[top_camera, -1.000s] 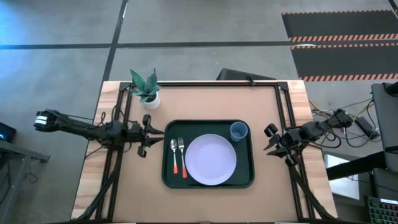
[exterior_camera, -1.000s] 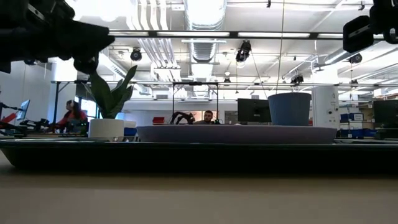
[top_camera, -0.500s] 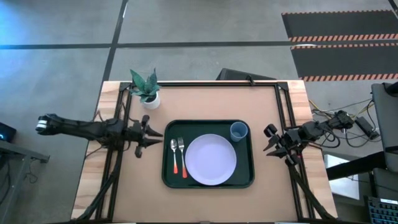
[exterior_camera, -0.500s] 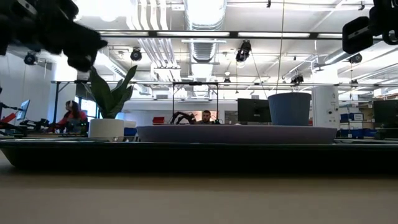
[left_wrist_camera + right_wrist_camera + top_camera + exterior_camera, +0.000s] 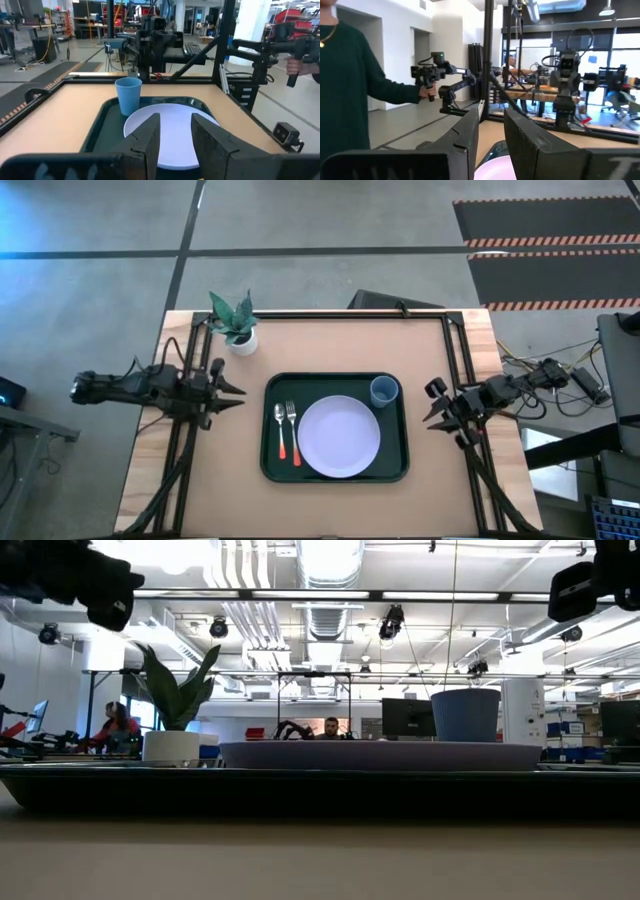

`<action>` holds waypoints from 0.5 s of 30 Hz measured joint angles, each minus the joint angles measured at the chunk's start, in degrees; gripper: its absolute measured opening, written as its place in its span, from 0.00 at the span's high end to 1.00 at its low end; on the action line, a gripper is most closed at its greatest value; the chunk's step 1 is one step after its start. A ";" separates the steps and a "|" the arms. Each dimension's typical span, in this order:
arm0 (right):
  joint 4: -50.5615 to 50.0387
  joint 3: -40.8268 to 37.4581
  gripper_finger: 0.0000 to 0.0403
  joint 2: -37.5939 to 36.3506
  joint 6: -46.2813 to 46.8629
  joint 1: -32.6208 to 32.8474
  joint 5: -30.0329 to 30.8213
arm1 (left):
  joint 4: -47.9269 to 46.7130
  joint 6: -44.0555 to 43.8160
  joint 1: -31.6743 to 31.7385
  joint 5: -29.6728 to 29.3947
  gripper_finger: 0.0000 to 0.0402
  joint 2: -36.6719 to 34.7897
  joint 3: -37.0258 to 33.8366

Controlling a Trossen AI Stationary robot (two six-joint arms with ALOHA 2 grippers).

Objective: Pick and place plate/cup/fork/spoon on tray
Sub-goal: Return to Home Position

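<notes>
The dark green tray [image 5: 270, 465] lies at the table's middle. On it the lavender plate [image 5: 340, 437] lies flat, and the blue cup [image 5: 384, 391] stands upright at the far right corner. The spoon [image 5: 280, 430] and the fork [image 5: 293, 430] lie side by side at its left, red-orange handles toward the near edge. My left gripper [image 5: 238, 392] is open and empty, left of the tray and above the table. In the left wrist view its fingers [image 5: 176, 125] point at the plate [image 5: 175, 112] and cup [image 5: 128, 95]. My right gripper [image 5: 430, 408] is open and empty, right of the tray.
A white pot with a green plant [image 5: 240, 338] stands at the table's far left. Black frame rails [image 5: 455, 360] run along the table's sides. A person holding a camera rig [image 5: 350, 90] stands beyond the table's near edge.
My left gripper has drawn back from the tray toward the table's left edge, and in the low view it has risen. It stays open and empty. The dishes and cutlery on the tray have kept still.
</notes>
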 joint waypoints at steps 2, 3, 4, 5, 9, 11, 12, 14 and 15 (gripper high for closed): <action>0.01 0.02 0.80 0.00 -0.55 -0.95 -0.04 | 1.14 -0.01 0.00 0.01 0.77 -1.26 -1.61; 0.04 0.02 0.80 0.01 -0.94 -1.56 -0.05 | 1.45 -0.01 0.00 0.01 0.77 -1.94 -2.26; 0.06 0.02 0.80 0.00 -1.35 -2.37 -0.07 | 2.04 0.00 0.00 0.04 0.77 -2.64 -2.80; 0.06 0.02 0.80 0.00 -1.46 -3.27 -0.07 | 2.65 0.03 0.00 0.06 0.77 -3.40 -3.16; -0.57 0.02 0.80 0.11 -0.21 -7.27 -0.96 | 2.60 -0.08 0.00 0.10 0.77 -6.10 -4.63; -1.74 0.02 0.80 0.09 0.86 -9.19 -2.21 | 2.07 -1.06 0.00 0.10 0.77 -7.31 -5.19; -2.02 0.02 0.80 0.09 1.18 -10.05 -3.02 | 1.81 -1.44 0.00 0.10 0.77 -7.83 -5.38; -2.93 0.02 0.80 0.09 1.83 -11.41 -3.61 | 0.51 -2.52 0.00 0.10 0.77 -8.61 -5.67; -3.36 0.02 0.80 0.09 2.26 -11.99 -3.63 | -0.10 -2.94 -0.02 0.12 0.77 -8.86 -5.79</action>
